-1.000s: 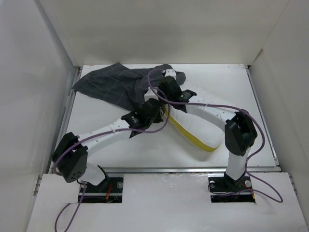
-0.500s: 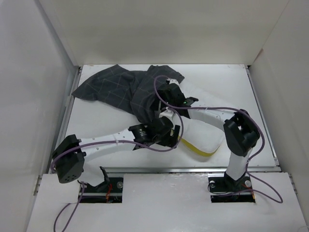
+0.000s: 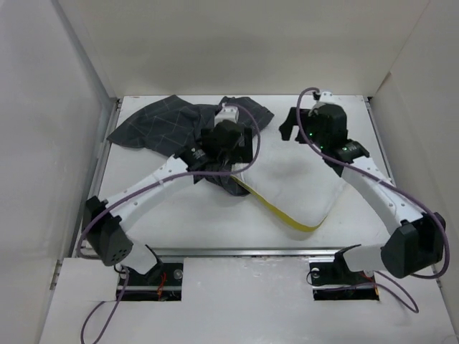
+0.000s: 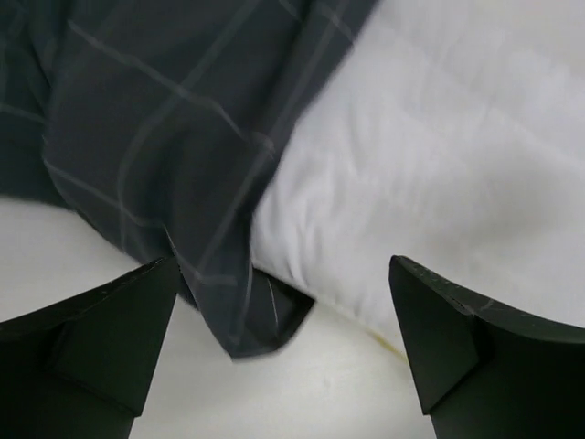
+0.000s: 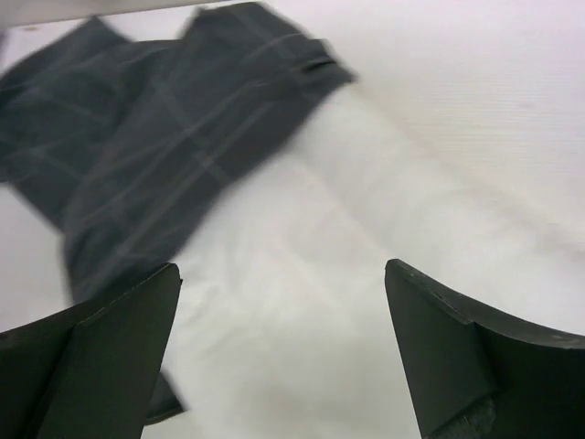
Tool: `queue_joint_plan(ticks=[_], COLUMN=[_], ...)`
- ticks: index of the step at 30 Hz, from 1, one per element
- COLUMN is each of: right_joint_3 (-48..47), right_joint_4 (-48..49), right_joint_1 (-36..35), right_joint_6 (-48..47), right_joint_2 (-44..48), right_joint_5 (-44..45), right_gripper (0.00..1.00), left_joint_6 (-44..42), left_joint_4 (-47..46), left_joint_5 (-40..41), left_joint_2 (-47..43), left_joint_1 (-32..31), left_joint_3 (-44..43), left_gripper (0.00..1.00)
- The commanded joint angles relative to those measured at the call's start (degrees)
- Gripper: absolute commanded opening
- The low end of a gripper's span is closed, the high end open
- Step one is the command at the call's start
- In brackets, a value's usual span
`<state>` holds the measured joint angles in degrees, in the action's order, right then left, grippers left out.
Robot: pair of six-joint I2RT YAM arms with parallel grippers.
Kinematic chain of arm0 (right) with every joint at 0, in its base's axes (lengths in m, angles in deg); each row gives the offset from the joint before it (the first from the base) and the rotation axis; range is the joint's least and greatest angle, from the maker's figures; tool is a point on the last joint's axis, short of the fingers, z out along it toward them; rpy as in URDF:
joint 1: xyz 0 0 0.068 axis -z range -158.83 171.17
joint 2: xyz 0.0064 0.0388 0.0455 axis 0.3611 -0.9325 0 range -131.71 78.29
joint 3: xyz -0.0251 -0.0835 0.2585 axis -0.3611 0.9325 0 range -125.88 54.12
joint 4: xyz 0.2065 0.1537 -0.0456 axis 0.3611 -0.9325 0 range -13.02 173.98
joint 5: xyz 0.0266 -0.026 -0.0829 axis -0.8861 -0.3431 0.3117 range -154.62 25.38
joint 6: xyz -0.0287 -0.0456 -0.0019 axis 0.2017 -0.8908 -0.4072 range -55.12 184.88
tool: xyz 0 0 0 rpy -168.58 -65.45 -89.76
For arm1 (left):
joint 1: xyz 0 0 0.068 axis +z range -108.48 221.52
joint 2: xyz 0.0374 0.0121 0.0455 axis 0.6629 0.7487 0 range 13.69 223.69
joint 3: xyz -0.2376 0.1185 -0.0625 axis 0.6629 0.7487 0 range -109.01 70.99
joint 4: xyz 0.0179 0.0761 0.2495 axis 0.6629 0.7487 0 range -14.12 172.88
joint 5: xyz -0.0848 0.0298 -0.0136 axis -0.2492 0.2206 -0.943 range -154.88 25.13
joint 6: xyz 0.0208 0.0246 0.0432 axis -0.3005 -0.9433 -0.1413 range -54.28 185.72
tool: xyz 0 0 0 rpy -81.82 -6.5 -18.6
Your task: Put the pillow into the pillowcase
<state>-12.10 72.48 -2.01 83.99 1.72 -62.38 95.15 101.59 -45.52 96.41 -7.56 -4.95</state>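
Pillow (image 3: pixel 297 179) is big, soft and white, with a yellow seam (image 3: pixel 283 215) along its near edge. It lies on the white table (image 3: pixel 179 215), in the middle and a bit to the right. We see the pillowcase (image 3: pixel 161 125) at the far left, dark grey with thin pale lines that make squares. It is floppy and wrinkled. One end of it lies over the pillow's left end; we cannot tell if that end is inside. The left gripper (image 4: pixel 281 265) hangs over that spot, its jaws spread wide, holding nothing. The right gripper (image 5: pixel 281 265) is up over the pillow's far side, jaws spread too, and empty.
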Motion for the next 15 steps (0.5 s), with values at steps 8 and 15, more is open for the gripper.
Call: queue_joint_plan(ticks=[8, 15], right_joint_3=[-15.06, -27.29], right_joint_4=[-6.51, -11.86], right_joint_1=[13.33, 14.04], right_joint_6=[-24.29, -29.75], right_joint_2=[-21.31, -40.04], right_joint_5=[-14.36, -21.38], right_gripper=[0.98, 0.85], left_joint_6=[-22.03, -27.40], left_joint_4=[3.63, 6.19], left_joint_5=[6.22, 15.35], left_joint_2=[32.21, 53.85], left_joint_1=[5.84, 6.89], left_joint_3=[-38.54, -62.39], left_gripper=[1.00, 0.92])
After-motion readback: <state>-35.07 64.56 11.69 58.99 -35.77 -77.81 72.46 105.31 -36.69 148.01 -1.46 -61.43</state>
